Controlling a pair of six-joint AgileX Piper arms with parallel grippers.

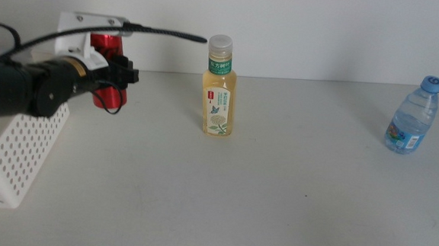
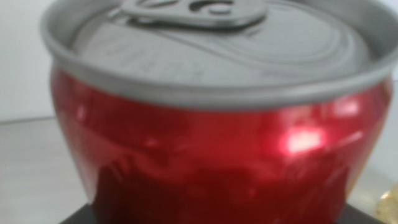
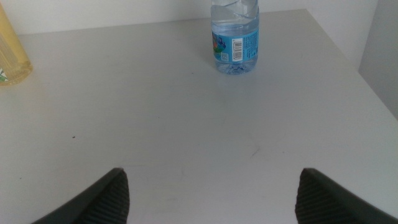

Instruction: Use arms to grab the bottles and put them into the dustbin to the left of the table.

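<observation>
The slim red can [image 1: 110, 69] is held off the table [image 1: 276, 187] in the left gripper [image 1: 114, 77], just right of the far end of the white perforated dustbin [image 1: 19, 153] at the table's left side. In the left wrist view the can [image 2: 217, 149] fills nearly the whole picture, its grey lid and pull tab facing the camera; the jaws themselves are mostly hidden there, but they appear clamped on the can's body. The pale-yellow bottle [image 1: 219, 89] stands upright near the table's middle, well apart from the dustbin. The clear blue-capped water bottle [image 1: 414, 116] stands upright near the table's right edge. The right gripper [image 3: 211, 196] waits low over the table with its jaws wide apart, facing the water bottle [image 3: 235, 37].
</observation>
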